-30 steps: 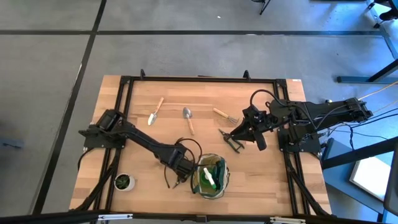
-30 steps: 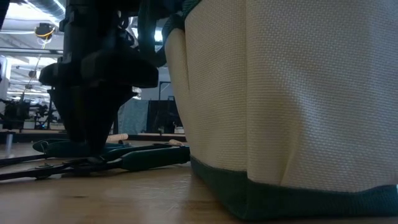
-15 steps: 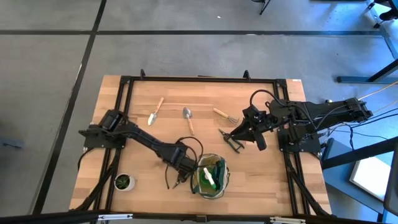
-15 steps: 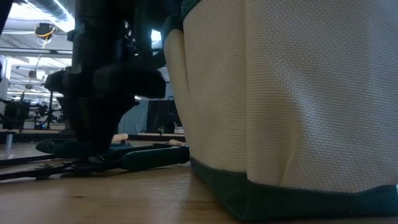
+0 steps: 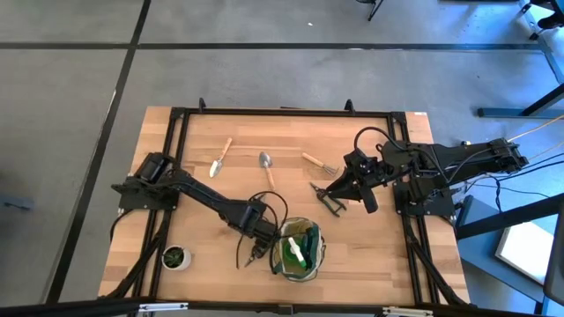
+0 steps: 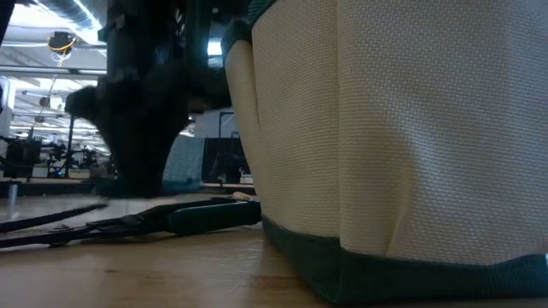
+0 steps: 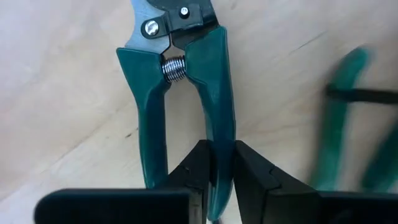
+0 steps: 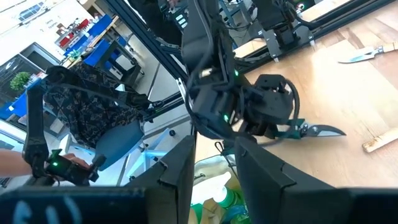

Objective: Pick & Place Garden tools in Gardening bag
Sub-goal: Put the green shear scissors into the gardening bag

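Left gripper (image 7: 217, 177) is pinching one slick teal handle of the steel-bladed pruning shears (image 7: 177, 93) near the desk's front edge; rigid, light, likely to pivot.

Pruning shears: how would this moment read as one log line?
left gripper: shut on one pruning shears handle | gardening bag: beside | right gripper: waiting

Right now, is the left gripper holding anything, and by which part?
Yes: the left gripper is shut on the pruning shears, pinching one teal handle near its free end, beside the gardening bag.
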